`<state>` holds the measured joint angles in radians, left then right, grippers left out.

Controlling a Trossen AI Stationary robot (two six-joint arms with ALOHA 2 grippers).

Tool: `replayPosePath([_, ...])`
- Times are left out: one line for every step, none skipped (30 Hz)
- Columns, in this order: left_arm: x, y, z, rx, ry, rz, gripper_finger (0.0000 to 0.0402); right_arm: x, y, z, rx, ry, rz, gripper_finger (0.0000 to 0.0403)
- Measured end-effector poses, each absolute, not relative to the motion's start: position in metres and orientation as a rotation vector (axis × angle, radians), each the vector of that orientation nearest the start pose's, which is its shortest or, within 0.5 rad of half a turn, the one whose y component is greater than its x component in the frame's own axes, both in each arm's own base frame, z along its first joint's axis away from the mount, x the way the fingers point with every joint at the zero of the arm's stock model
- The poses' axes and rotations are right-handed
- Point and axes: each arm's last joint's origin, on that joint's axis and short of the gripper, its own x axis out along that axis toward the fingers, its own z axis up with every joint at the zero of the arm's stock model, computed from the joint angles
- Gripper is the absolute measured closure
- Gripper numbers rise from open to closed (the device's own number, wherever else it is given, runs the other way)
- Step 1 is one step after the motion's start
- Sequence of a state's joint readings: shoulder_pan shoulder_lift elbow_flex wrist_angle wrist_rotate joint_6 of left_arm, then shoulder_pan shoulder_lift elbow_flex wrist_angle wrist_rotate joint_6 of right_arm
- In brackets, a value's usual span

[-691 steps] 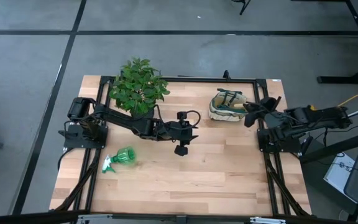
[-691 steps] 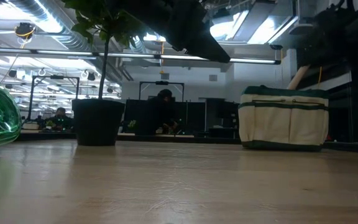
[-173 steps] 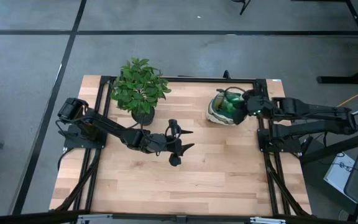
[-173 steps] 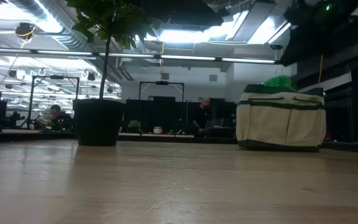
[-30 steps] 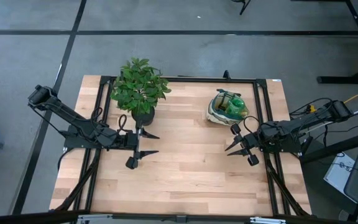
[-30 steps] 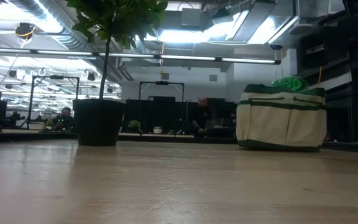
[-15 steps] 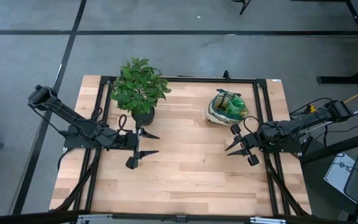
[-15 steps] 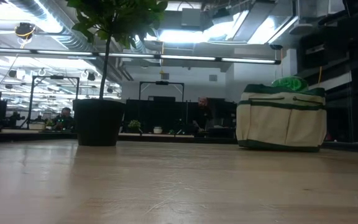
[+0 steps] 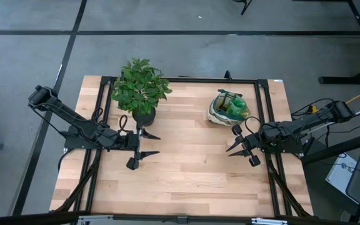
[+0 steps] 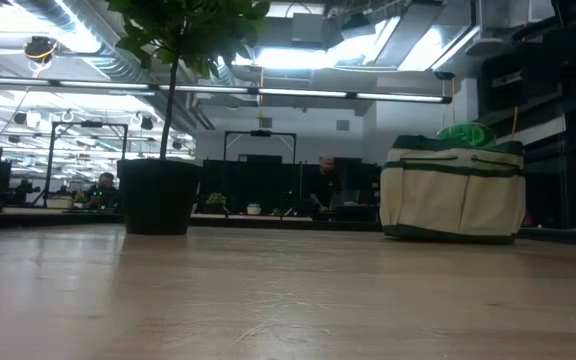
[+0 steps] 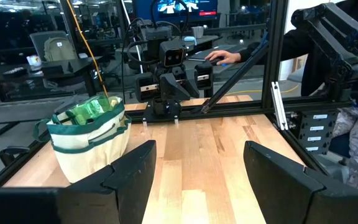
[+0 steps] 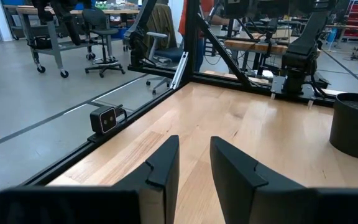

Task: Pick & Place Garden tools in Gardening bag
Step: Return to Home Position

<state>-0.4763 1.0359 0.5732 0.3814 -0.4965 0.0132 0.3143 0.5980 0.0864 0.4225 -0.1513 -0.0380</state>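
The cream canvas gardening bag point(image 9: 220, 112) with dark green trim stands on its base at the table's far right. It also shows in the low view point(image 10: 453, 190) and the left wrist view point(image 11: 89, 143). The translucent green spray bottle point(image 9: 236, 106) sits inside it, its top sticking out above the rim point(image 10: 465, 132). The trowel, rake and shears do not show. My left gripper point(image 9: 150, 144) is open and empty at the table's left middle, near the plant pot. My right gripper point(image 9: 231, 145) is open and empty at the right middle, nearer the table's front than the bag.
A leafy potted plant point(image 9: 139, 87) in a black pot point(image 10: 158, 195) stands at the far left of the table. Bare wooden tabletop point(image 9: 192, 169) lies between the two grippers and toward the near edge. A black frame point(image 9: 264, 119) runs along the table's sides.
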Motion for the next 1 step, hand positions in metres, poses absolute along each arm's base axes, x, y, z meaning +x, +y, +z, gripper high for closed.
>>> replayPosePath([0.2057,-0.0906,0.2674,0.051,0.072,0.02,0.0162,0.1326,0.0477,0.1759,-0.045,0.081,0.467,0.031])
